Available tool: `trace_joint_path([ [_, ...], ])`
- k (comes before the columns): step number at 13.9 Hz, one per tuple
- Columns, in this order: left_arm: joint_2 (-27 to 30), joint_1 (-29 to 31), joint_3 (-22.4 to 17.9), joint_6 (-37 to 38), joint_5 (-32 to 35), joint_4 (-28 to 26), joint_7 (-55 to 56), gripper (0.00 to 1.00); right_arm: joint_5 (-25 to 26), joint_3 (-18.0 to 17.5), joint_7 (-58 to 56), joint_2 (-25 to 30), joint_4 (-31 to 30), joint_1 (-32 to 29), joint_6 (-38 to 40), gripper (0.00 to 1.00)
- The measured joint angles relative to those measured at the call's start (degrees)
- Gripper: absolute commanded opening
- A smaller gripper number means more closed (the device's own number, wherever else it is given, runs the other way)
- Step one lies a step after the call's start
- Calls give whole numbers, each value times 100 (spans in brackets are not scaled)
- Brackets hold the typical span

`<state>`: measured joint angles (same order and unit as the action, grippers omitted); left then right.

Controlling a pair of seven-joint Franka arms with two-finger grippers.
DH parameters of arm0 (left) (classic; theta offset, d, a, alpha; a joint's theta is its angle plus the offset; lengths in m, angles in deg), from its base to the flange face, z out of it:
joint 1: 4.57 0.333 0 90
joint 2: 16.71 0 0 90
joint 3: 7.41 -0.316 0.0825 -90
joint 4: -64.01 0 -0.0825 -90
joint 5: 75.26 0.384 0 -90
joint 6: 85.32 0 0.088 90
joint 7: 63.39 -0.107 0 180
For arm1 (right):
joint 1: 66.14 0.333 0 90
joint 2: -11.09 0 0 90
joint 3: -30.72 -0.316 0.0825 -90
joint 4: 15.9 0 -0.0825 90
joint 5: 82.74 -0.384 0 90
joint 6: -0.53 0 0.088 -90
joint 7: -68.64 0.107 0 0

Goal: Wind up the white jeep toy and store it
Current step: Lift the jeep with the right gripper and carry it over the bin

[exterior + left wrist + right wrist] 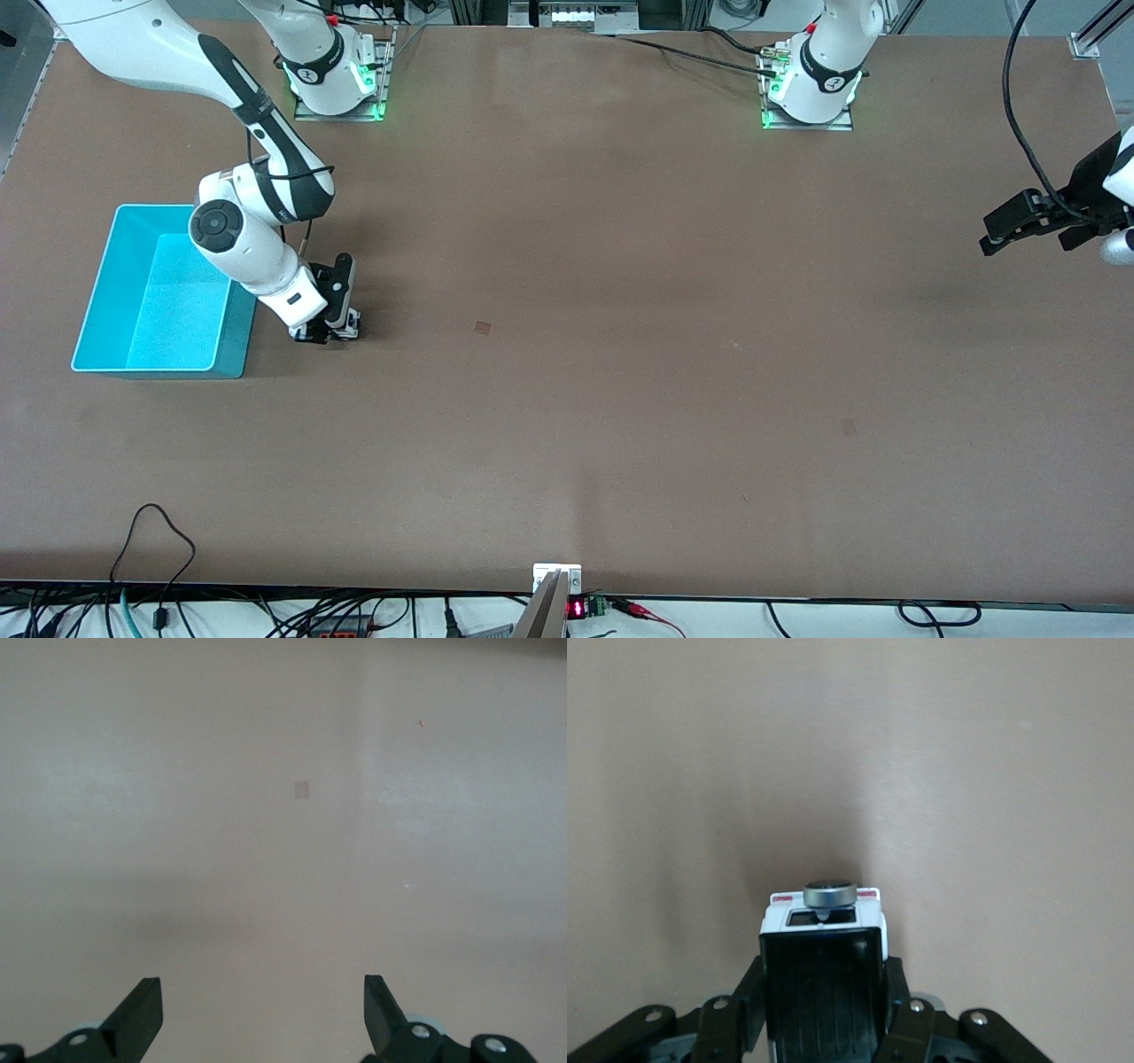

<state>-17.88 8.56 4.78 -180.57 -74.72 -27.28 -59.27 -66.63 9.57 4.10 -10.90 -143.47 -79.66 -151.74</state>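
The white jeep toy (pixel 824 921), with its black roof panel and a grey spare wheel at one end, sits between the fingers of my right gripper (pixel 822 992), which is shut on it. In the front view the right gripper (pixel 326 331) is down at the table with the jeep (pixel 349 322), just beside the turquoise bin (pixel 97 301) on the side toward the table's middle. My left gripper (pixel 997 235) hangs open and empty above the left arm's end of the table. Its wrist view shows its open fingers (pixel 142 1014) over bare table.
The turquoise bin is empty and stands at the right arm's end of the table. A small square mark (pixel 482 328) lies near the table's middle. Cables (pixel 159 532) and a small display run along the table edge nearest the front camera.
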Motion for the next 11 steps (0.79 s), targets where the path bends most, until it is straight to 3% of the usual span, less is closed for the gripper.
trace_joint_path([
  [6, 9, -4, 4, 78, 0, 0, -132, 100, -4, 35, 1797, 1629, 91, 17, 1630, 0],
  [8, 25, -4, 5, 113, 0, 1, -132, 100, -81, 203, 2391, 2103, 125, 19, 2045, 0],
  [11, 47, -6, 8, 142, 0, 1, -144, 100, -618, 594, 2682, 2450, 472, 19, 2804, 0],
])
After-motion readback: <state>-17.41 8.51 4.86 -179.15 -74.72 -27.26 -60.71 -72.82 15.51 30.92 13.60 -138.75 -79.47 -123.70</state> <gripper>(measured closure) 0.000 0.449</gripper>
